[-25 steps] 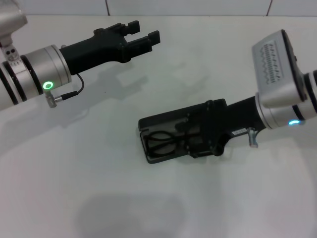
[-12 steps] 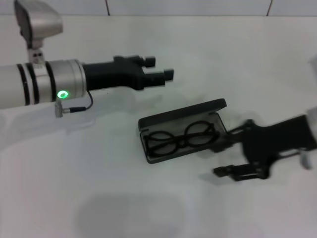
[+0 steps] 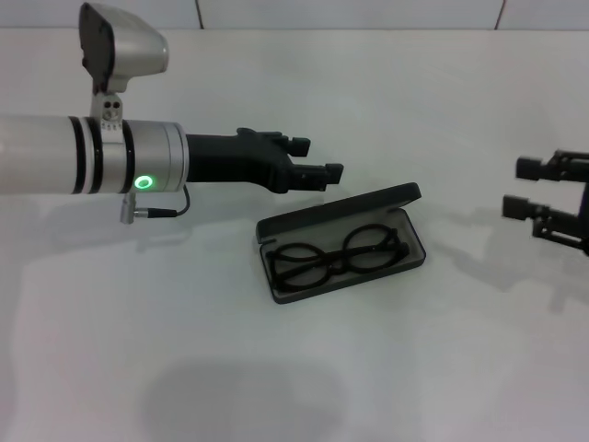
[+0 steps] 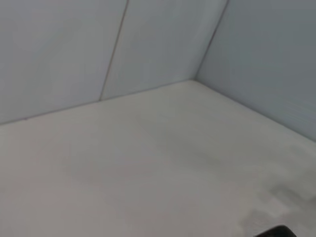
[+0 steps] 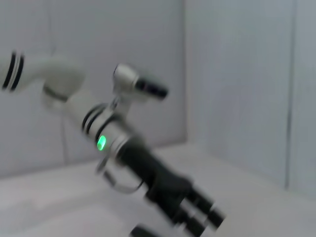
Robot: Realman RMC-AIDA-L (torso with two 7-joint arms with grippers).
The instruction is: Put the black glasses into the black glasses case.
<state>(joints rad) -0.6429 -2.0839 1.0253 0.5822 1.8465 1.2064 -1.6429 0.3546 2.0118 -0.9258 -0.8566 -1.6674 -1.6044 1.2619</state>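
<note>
While black glasses (image 3: 336,256) lie in black glasses case (image 3: 413,226), both jaws gape, empty.

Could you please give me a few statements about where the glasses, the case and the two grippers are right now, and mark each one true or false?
1. The black glasses lie inside the black glasses case. True.
2. The case lid is closed over the glasses. False: the lid stands open and the lenses show against the lining.
3. The right gripper is holding the glasses. False: it is off to the right of the case, its jaws open and empty.
4. The left gripper is above the table just left of the open lid, touching nothing. True.
5. The case lies on its side at the table's far edge. False: it sits flat near the middle.
</note>
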